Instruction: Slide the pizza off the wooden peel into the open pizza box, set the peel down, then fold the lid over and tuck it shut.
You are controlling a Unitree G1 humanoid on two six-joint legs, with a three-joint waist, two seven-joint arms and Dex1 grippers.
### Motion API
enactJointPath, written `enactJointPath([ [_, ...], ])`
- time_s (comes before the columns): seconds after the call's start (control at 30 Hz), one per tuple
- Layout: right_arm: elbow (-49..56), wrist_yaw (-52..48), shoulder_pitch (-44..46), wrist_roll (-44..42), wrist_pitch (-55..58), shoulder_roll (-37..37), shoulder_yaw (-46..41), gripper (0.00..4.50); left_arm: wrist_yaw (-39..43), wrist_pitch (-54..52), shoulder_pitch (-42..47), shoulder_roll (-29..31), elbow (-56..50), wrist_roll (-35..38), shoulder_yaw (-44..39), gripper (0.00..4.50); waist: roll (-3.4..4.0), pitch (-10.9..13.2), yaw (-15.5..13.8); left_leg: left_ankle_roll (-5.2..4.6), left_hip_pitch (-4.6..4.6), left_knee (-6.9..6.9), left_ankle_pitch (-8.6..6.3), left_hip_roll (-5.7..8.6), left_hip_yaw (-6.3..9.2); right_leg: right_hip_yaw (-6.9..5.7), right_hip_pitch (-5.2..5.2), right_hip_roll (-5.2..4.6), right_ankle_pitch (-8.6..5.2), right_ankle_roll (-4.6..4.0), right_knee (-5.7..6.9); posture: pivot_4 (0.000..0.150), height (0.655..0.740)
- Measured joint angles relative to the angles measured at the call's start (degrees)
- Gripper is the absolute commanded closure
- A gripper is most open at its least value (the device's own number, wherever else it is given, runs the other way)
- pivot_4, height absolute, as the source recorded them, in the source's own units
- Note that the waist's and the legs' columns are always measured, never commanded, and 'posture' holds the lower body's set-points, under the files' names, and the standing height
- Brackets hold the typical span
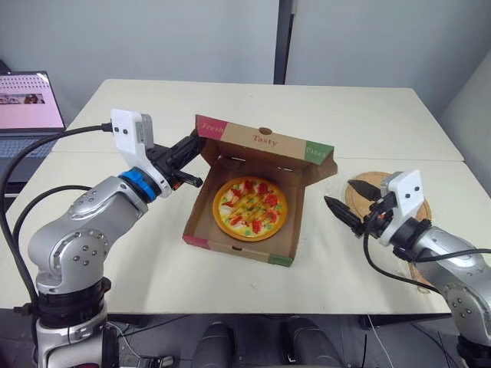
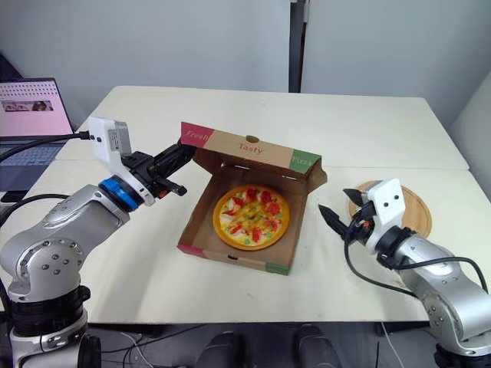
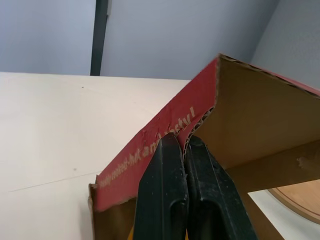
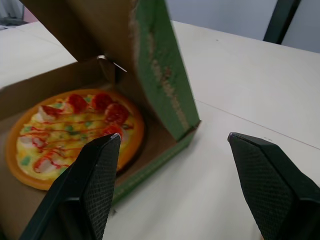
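Step in hand: by my reading, folding the lid (image 1: 265,141) over; the pizza (image 1: 249,208) already lies in the box (image 1: 230,244) and the peel (image 2: 414,203) is flat on the counter (image 1: 345,123).
Left pincer (image 3: 184,142): clamped on the red corner flap of the lid, fingers (image 3: 165,185) tight together on the cardboard edge.
Right pincer (image 2: 333,199): wide apart and holding nothing, just beside the box's green corner, with the peel behind it.
Doing it well: I'd swing the held corner forward and down in an arc about the rear hinge, not drag it sideways, or the light box may skid. The free pincer could steady the green side so the lid comes down level.
Tuck: the side flaps look likely to catch on the walls; guide them inside before pressing.
Lid: half raised, leaning over the rear of the box, printed "Tasty".
Pizza: round, orange-rimmed, yellow with red and green toppings, roughly centred on the box floor.
Box: brown corrugated card, shallow, red and green at its corners, mid-counter.
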State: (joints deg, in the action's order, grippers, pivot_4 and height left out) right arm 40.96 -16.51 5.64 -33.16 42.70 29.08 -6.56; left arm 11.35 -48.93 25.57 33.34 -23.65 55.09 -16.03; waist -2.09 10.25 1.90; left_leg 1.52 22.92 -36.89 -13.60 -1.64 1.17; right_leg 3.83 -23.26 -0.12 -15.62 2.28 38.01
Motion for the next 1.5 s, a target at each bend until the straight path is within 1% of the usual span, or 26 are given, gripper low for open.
enactJointPath([
  [0.1, 0.1, 4.9, 3.1, 0.5, 1.4, -5.3, 1.3, 0.75, 0.6, -0.3, 0.7, 0.0, 0.1, -0.1, 0.5, 4.50, 0.00, 0.0, -0.1, 0.01, 0.03, 0.00, 0.00, 0.03, 0.05, 0.02, -0.01, -0.05, 0.00, 0.01, -0.01, 0.150, 0.7344],
  [0.23, 0.1, 7.7, 5.3, 0.3, 3.0, -7.6, 1.2, 0.75, 0.7, -0.7, 0.8, 0.0, 0.1, -0.3, 0.5, 4.50, 0.00, 0.0, -0.3, 0.01, 0.05, 0.02, 0.00, 0.01, 0.08, -0.01, -0.01, -0.08, 0.01, 0.00, -0.03, 0.150, 0.7344],
  [0.27, 0.1, 8.2, 5.8, 0.3, 3.7, -8.3, 1.2, 1.13, 0.8, -0.7, 0.8, 0.0, 0.2, -0.4, 0.5, 4.50, 0.00, 0.0, -0.3, 0.01, 0.05, 0.02, 0.00, 0.01, 0.08, -0.01, -0.01, -0.08, 0.01, 0.00, -0.02, 0.150, 0.7344],
  [0.3, 0.1, 8.7, 6.4, 0.3, 4.2, -8.9, 1.2, 1.33, 1.0, -0.7, 0.8, 0.1, 0.2, -0.5, 0.5, 4.50, 0.00, 0.0, -0.2, 0.01, 0.05, 0.02, 0.00, 0.02, 0.08, 0.00, -0.02, -0.08, 0.01, -0.01, -0.02, 0.150, 0.7344],
  [0.33, 0.1, 9.3, 7.0, 0.3, 4.5, -9.4, 1.2, 1.64, 1.5, -0.7, 0.8, 0.2, 0.2, -0.7, 0.6, 4.50, 0.00, 0.0, -0.2, 0.01, 0.04, 0.02, 0.00, 0.02, 0.08, 0.00, -0.01, -0.08, 0.01, -0.01, -0.01, 0.150, 0.7344],
  [0.37, 0.1, 9.7, 7.6, 0.3, 5.0, -9.8, 1.2, 2.05, 2.0, -0.7, 1.1, 0.4, 0.4, -1.0, 0.8, 4.50, 0.00, 0.0, -0.2, 0.01, 0.03, 0.02, 0.00, 0.03, 0.08, -0.01, -0.02, -0.07, 0.01, -0.01, -0.01, 0.150, 0.7344],
  [0.43, 0.0, 10.4, 8.7, 0.4, 5.7, -10.2, 1.2, 2.68, 2.9, -0.7, 1.8, 1.0, 1.3, -1.6, 1.1, 4.50, 0.00, 0.0, -0.2, 0.01, 0.03, 0.01, 0.00, 0.03, 0.07, -0.03, -0.01, -0.06, 0.01, -0.01, 0.00, 0.150, 0.7344],
  [0.6, -2.6, 12.0, 14.0, 0.3, 8.3, -11.3, 1.0, 4.46, 8.6, -1.3, 6.8, 5.1, 5.2, -3.8, 3.4, 4.50, 0.01, 0.0, -0.1, 0.00, 0.03, 0.03, 0.00, 0.05, 0.02, -0.05, -0.02, -0.04, 0.01, -0.02, -0.02, 0.150, 0.7344],
  [0.87, -5.1, 14.2, 21.6, -0.2, 16.6, -11.5, 0.3, 4.46, 23.0, -2.1, 15.7, 12.8, 16.6, -9.4, 9.4, 4.50, 0.03, 0.0, -0.1, 0.00, 0.07, 0.06, 0.00, 0.04, 0.02, -0.08, -0.09, -0.02, 0.07, -0.16, -0.01, 0.150, 0.7344],
  [0.97, -6.0, 14.5, 24.9, -0.2, 19.4, -11.6, 0.4, 4.46, 27.7, -2.4, 20.0, 14.0, 23.3, -12.0, 11.6, 4.50, 0.07, 0.0, -0.1, -0.01, 0.08, 0.07, 0.00, 0.03, 0.02, -0.10, -0.11, -0.02, 0.07, -0.15, -0.01, 0.150, 0.7344],
  [1.03, -6.2, 14.9, 25.7, -0.2, 20.7, -11.8, 0.3, 4.46, 29.5, -3.8, 22.0, 14.1, 25.9, -12.7, 12.0, 4.50, 0.07, 0.0, -0.1, -0.01, 0.11, 0.08, -0.01, 0.03, 0.03, -0.11, -0.12, -0.02, 0.07, -0.17, -0.02, 0.150, 0.7344],
  [1.13, -6.2, 15.4, 26.6, -0.2, 22.2, -12.4, 0.0, 4.46, 30.8, -6.3, 24.2, 13.6, 28.9, -13.1, 12.2, 4.50, 0.07, 0.0, 0.0, -0.02, 0.16, 0.09, -0.01, 0.02, 0.02, -0.10, -0.19, -0.03, 0.10, -0.22, -0.01, 0.150, 0.7344],
  [1.27, -6.1, 15.5, 27.0, -0.2, 23.7, -12.8, -0.5, 4.46, 31.7, -10.6, 25.2, 12.9, 29.5, -12.3, 11.0, 4.50, 0.07, 0.0, 0.0, -0.02, 0.17, 0.08, -0.01, 0.01, 0.03, -0.10, -0.21, -0.03, 0.16, -0.31, 0.01, 0.150, 0.7344],
  [1.5, -3.7, 16.8, 26.5, -0.2, 26.7, -15.4, -1.4, 4.46, 30.8, -15.8, 21.5, 12.2, 25.9, -10.5, 6.4, 4.50, 0.06, 0.0, 0.0, -0.01, 0.16, 0.08, -0.01, -0.02, 0.11, -0.07, -0.21, -0.04, 0.16, -0.32, 0.03, 0.150, 0.7344],
])
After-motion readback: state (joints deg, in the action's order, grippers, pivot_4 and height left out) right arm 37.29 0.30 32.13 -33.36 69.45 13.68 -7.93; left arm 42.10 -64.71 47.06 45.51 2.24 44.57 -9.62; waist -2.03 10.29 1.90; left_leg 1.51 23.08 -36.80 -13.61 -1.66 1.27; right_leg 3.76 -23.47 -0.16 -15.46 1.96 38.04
